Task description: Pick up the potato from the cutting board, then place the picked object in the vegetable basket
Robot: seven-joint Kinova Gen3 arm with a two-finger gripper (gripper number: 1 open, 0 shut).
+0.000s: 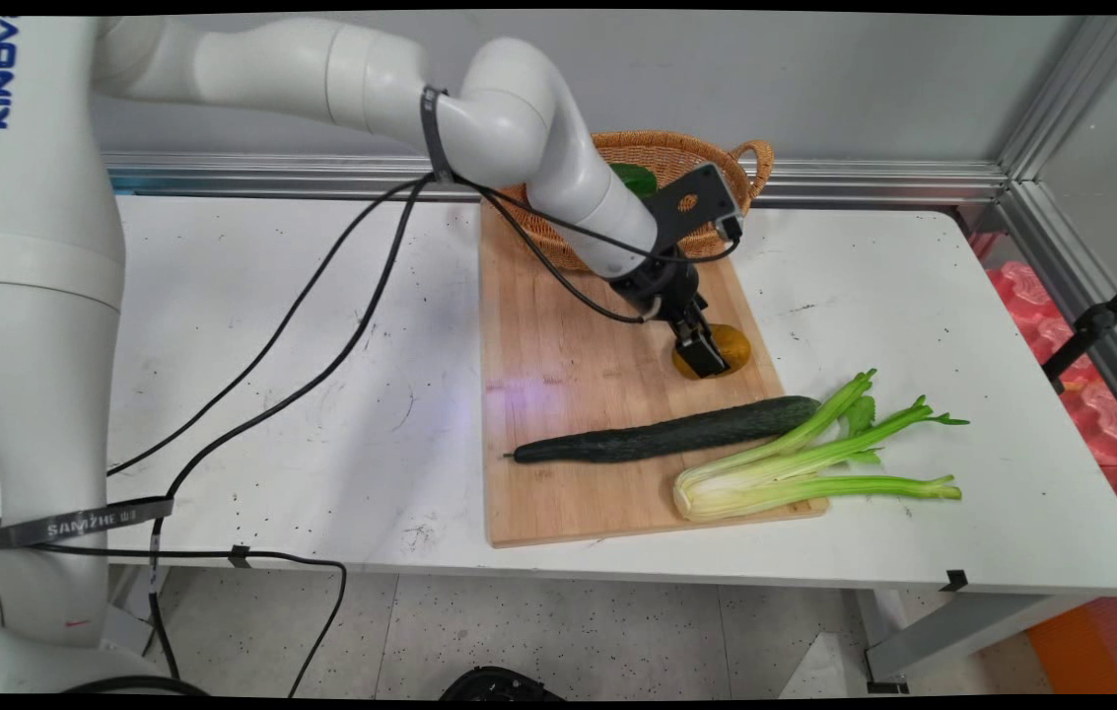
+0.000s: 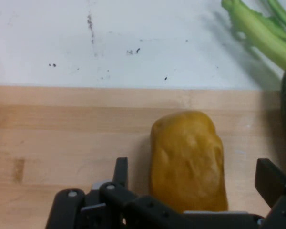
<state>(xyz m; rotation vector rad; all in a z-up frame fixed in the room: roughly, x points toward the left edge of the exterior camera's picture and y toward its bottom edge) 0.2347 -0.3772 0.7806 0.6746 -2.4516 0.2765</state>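
Plenty of bare bench (image 1: 962, 325) lies right of your cutting board (image 1: 568, 394). Your pincer (image 1: 704, 357) (fingers spread) straddles the yellow potato (image 2: 187, 160), near the board's edge.

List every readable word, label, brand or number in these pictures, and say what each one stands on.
"KINOV", blue letters cut off by the picture's edge: on the white arm link at left.
"SAMZHE", followed by small marks too small to read: on the black strap around the arm's lower part.
Hand view: no text visible.
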